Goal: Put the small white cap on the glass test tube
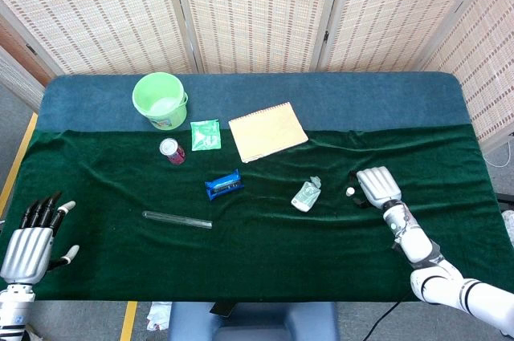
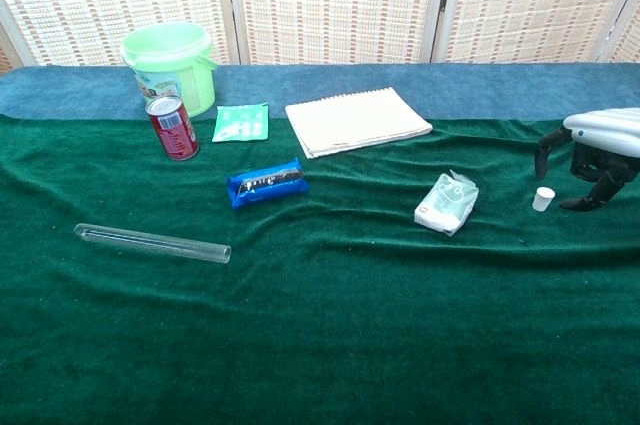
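From the head view, the left hand sits at the near left corner of the tabletop, fingers spread and holding nothing, its arm cut off by the frame. The right hand hovers palm down just beside the small white cap, its fingertips hidden under the palm. The glass test tube lies flat well to the left on the green cloth, with open room around it. The green bucket stands near the far edge; its contents are hard to make out. From the chest view, the right hand enters at the right edge, partly cut off, dark fingers arched apart over the upright cap without gripping it. The test tube shows its open end at the right. A red can stands before the bucket.
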Robot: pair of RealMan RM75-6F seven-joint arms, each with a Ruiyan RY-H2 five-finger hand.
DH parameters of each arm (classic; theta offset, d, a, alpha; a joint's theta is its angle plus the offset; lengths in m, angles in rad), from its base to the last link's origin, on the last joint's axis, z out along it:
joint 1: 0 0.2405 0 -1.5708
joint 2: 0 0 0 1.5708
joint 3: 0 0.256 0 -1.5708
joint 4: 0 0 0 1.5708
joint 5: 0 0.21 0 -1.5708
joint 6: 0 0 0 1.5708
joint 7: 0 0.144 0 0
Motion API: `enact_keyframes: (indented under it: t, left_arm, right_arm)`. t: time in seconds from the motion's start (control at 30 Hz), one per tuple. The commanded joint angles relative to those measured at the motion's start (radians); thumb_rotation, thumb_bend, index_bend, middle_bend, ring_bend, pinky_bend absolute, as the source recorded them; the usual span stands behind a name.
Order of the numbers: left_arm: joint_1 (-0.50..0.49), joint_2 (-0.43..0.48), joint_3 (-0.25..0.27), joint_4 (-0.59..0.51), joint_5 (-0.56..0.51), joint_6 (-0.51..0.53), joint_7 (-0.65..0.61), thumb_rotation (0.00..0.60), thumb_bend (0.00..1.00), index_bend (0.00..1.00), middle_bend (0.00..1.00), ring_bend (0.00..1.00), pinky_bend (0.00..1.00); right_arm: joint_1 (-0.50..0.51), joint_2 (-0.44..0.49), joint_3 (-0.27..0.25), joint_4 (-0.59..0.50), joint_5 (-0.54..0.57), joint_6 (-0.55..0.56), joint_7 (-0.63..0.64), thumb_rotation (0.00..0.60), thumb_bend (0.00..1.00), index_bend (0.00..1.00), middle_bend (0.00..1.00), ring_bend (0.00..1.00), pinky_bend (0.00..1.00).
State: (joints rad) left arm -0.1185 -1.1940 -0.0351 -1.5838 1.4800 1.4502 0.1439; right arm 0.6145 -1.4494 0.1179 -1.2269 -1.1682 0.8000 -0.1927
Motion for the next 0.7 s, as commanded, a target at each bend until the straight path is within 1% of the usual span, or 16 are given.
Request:
enact_keyframes:
  t: [0.03, 0.43, 0.7]
  left_arm:
    - [-0.001, -0.002, 0.0, 0.003, 0.0, -0.001, 0.0, 0.6, 0.27, 0.19, 0.05, 0.06, 0.0]
    - [-0.001, -0.006, 0.001, 0.012, -0.002, -0.004, -0.006, 0.6, 0.27, 0.19, 0.05, 0.06, 0.0]
    - [-0.001, -0.01, 0.002, 0.017, -0.003, -0.004, -0.009, 0.6, 0.27, 0.19, 0.05, 0.06, 0.0]
  right_arm:
    - [0.007, -0.009, 0.0, 0.01, 0.004, -0.009, 0.001, 0.577, 0.34, 0.39, 0.96, 1.0, 1.0]
    - [0.033, -0.04, 0.0, 0.046, 0.022, -0.036, -0.016, 0.577, 0.41, 0.42, 0.96, 1.0, 1.0]
    - [0.036, -0.042, -0.003, 0.046, 0.031, -0.037, -0.023, 0.59, 0.42, 0.44, 0.96, 1.0, 1.0]
